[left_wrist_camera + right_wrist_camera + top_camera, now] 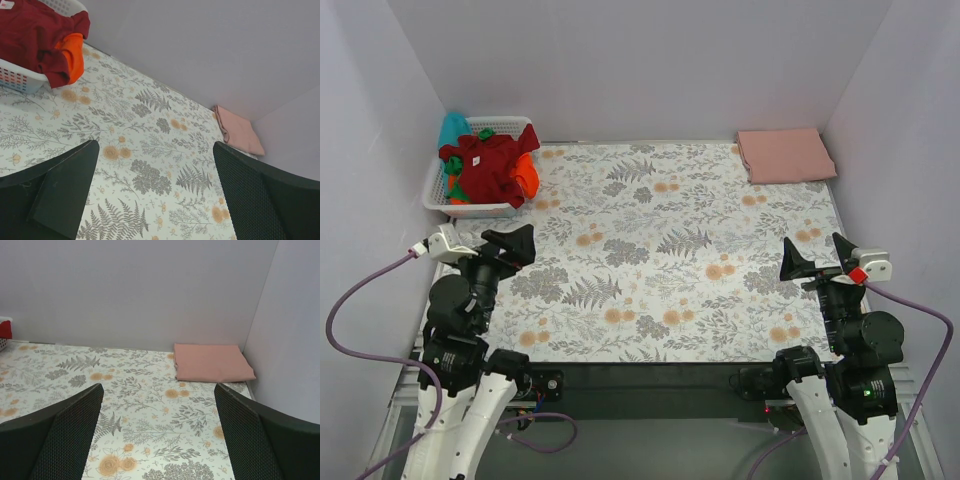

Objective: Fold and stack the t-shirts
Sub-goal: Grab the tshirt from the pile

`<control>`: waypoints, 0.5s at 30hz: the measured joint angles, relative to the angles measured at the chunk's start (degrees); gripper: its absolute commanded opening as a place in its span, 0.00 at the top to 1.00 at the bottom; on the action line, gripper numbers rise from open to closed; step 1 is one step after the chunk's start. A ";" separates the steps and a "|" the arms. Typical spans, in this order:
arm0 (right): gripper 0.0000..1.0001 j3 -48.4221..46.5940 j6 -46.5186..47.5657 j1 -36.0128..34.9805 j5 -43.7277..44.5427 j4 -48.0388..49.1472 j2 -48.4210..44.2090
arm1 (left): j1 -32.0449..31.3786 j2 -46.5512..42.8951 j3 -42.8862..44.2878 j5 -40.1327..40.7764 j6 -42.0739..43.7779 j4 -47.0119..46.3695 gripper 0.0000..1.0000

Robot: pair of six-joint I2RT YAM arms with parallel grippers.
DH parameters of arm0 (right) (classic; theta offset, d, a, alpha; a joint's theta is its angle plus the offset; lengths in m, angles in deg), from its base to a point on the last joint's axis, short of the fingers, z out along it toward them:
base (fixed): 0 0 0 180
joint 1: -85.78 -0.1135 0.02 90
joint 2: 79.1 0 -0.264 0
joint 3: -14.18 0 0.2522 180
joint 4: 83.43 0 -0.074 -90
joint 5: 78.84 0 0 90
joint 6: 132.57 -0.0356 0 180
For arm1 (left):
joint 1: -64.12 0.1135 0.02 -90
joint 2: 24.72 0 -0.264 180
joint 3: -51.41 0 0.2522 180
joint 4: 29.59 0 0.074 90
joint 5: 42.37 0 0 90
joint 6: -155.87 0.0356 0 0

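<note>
One folded salmon pink t-shirt (785, 155) lies far right on the counter (650, 290); a dark red t-shirt (485, 165) tops the far-left basket (470, 209). Left gripper (508, 241) and right gripper (817, 258) are spread, empty.

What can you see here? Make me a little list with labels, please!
Basket: white, far left corner, full of crumpled shirts
Top shirt: dark red shirt, draped over the rim
Others in basket: orange shirt, turquoise shirt, green shirt peeking out
Folded: pink shirt, far right corner
Left gripper: open, empty
Right gripper: open, empty
Table: flowery top
</note>
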 measured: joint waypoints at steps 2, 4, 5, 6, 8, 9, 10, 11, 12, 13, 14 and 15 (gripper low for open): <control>0.02 0.02 -0.70 0.00 0.31 0.00 0.00 | 0.00 0.66 -0.02 0.28 -0.81 0.13 0.02; 0.02 0.20 -1.49 0.00 0.37 0.07 0.00 | 0.00 1.70 -0.02 0.50 -1.40 0.09 0.02; 0.02 0.48 -2.10 0.00 0.28 0.17 -0.02 | 0.00 2.56 -0.02 0.63 -1.77 0.09 0.02; 0.02 1.03 -2.91 0.00 0.20 0.28 -0.02 | 0.00 3.48 -0.02 0.70 -2.05 0.09 0.02; 0.02 2.71 -4.50 0.00 -0.46 0.42 -0.02 | 0.00 6.67 0.17 0.83 -2.82 0.04 0.02; 0.02 3.61 -5.35 0.00 -0.90 0.35 0.00 | 0.00 8.98 0.42 0.79 -3.34 0.07 0.02; 0.02 4.63 -6.25 0.00 -1.57 0.37 0.02 | 0.00 11.80 1.01 0.68 -3.89 0.11 0.02; 0.02 5.40 -7.08 0.00 -2.16 0.31 0.22 | 0.00 14.49 1.66 0.39 -4.33 0.13 0.02; 0.02 6.16 -7.80 0.00 -3.06 0.28 0.61 | 0.00 17.99 2.73 -0.15 -4.85 0.20 0.02; 0.02 6.82 -8.61 0.00 -3.82 0.35 1.22 | 0.00 21.88 4.20 -0.61 -5.29 0.68 0.02; 0.02 7.50 -9.09 -0.02 -4.48 0.61 1.81 | 0.00 26.08 6.10 -1.20 -5.70 1.18 0.02; 0.02 8.22 -9.62 -0.04 -4.94 0.72 2.40 | 0.00 29.97 8.22 -1.62 -6.10 1.36 0.02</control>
